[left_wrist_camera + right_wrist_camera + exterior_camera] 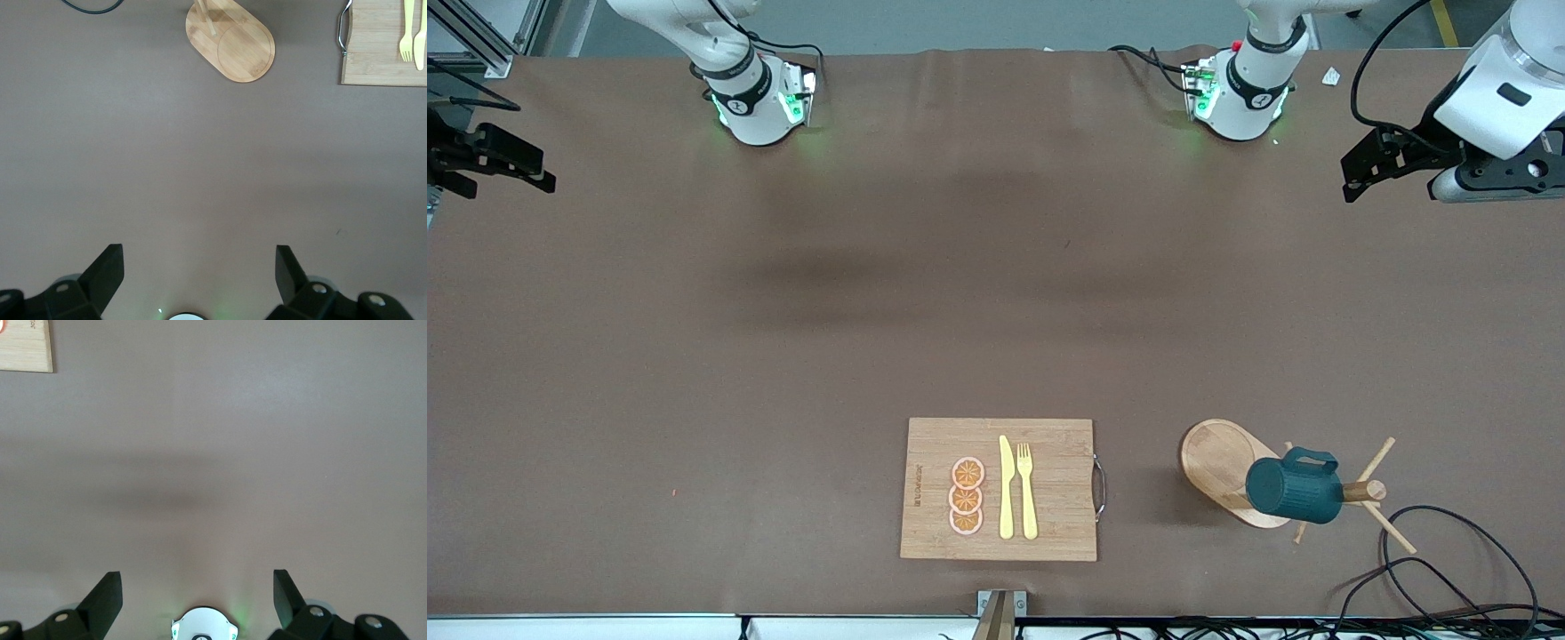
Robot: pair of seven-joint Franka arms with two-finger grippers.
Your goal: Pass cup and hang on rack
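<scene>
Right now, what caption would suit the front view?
Cup hung on the rack beside the cutting board; left hand and right hand wait open.

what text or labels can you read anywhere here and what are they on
No text can be read for certain.
cutting board: a small dark burned-in mark runs along its edge toward the right arm's end, too small to read.
left arm's base and right arm's base: each has a dark band with a small white sign, too small to read.
cup and rack: no lettering visible.
</scene>
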